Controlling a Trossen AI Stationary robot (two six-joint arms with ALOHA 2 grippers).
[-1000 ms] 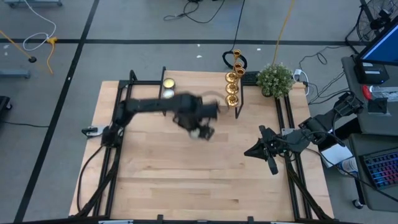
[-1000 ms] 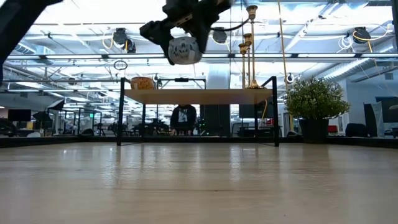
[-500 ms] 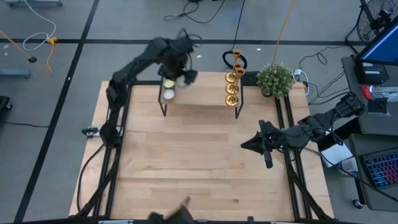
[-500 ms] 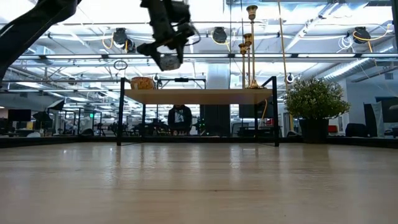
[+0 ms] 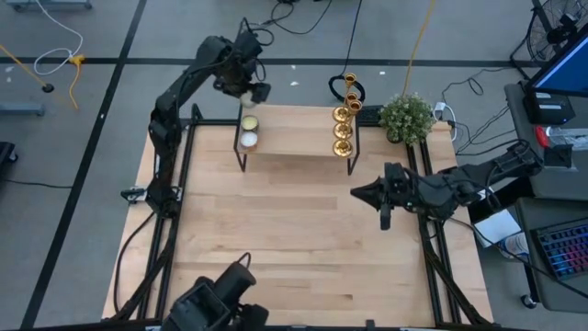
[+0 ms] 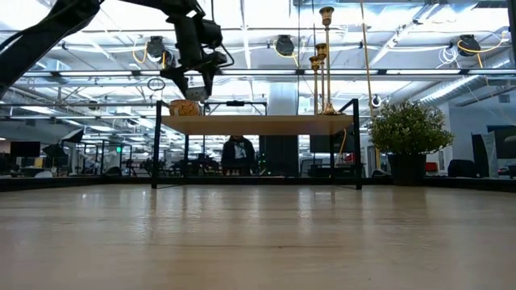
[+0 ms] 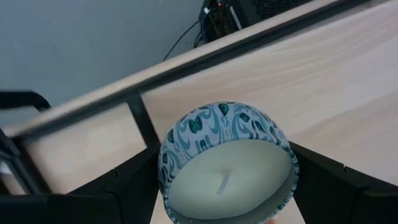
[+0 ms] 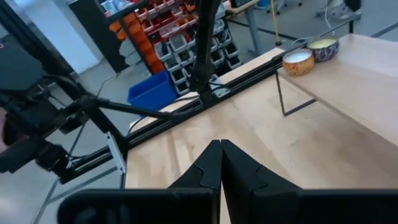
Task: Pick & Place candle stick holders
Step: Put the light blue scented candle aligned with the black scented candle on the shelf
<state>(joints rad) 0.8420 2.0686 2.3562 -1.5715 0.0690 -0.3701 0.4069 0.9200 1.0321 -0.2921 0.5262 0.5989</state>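
The left gripper (image 7: 227,186) pinches a round candle tin with a white and teal swirl pattern (image 7: 227,163), cream wax and wick facing the wrist camera, and hangs just above the far left end of the raised light wooden shelf on thin black legs (image 5: 294,138). Just below and beside it sit two small candles in round tins (image 5: 248,131). The three slender shiny brass candle stick holders (image 5: 343,124) stand in a row well off toward the shelf's other end, untouched. The right gripper (image 8: 221,163), fingers pressed together and empty, hovers high over the pale wooden table (image 5: 276,239), with the brass pieces beyond it and a small green potted plant (image 5: 406,117) near them. The risk, as I judge it: lowered off-centre, the tin could clip the shelf rim or knock the two resting candles; and any sweep toward the tall, narrow-based holders could topple them.
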